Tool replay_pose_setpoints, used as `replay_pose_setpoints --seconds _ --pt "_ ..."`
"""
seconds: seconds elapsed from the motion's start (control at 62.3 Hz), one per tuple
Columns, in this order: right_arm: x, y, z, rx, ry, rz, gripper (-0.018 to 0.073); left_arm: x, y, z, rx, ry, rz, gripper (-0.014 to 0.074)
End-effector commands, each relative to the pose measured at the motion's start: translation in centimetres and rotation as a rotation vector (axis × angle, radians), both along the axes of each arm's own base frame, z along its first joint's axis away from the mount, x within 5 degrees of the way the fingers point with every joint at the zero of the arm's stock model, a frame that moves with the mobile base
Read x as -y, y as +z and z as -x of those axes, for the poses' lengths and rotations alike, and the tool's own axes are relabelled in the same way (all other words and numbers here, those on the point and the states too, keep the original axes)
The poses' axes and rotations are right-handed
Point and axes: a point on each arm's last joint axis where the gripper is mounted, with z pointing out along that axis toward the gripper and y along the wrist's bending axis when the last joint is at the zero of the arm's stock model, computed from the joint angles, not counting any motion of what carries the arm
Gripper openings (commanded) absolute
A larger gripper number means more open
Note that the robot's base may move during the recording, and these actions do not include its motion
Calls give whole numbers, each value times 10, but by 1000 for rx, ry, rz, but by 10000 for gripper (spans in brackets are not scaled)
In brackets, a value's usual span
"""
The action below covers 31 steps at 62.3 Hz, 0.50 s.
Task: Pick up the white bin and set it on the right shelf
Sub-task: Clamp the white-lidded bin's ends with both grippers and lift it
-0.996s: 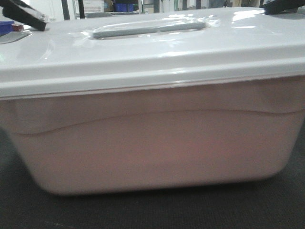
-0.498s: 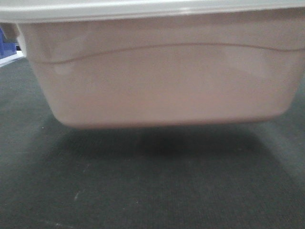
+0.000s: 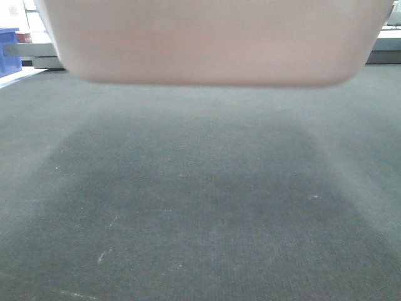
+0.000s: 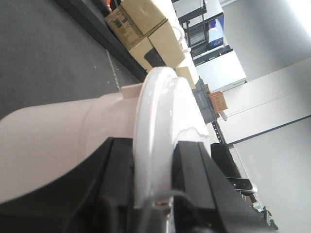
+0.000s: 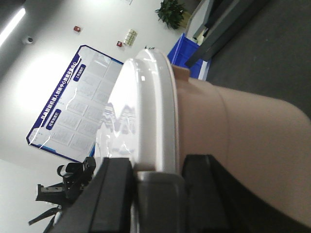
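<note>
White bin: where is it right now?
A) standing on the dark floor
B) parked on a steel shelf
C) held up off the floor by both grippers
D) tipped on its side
C: the front view shows the white bin hanging clear above the floor, and the left gripper and right gripper each clamp its lid rim.

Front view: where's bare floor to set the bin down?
Free: dark carpet under and in front of the lifted white bin, bare edge to edge. Crowded only along the far edge: blue crate at far left, low grey ledges behind both bin corners.
</note>
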Motion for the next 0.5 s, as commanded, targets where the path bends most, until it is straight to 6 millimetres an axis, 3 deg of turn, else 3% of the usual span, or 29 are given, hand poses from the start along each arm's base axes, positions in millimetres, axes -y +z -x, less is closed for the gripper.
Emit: replay_pose_setpoints --seconds 0.0,0.257,0.482 --pt "-22 46 33 209 310 -142 60 21 36 39 114 -317 108 -127" --pt "-31 54 37 213 329 -144 60 40 39 50 118 -392 110 -127" --pt "-32 54 35 205 318 -144 60 44 39 52 117 -410 111 -127"
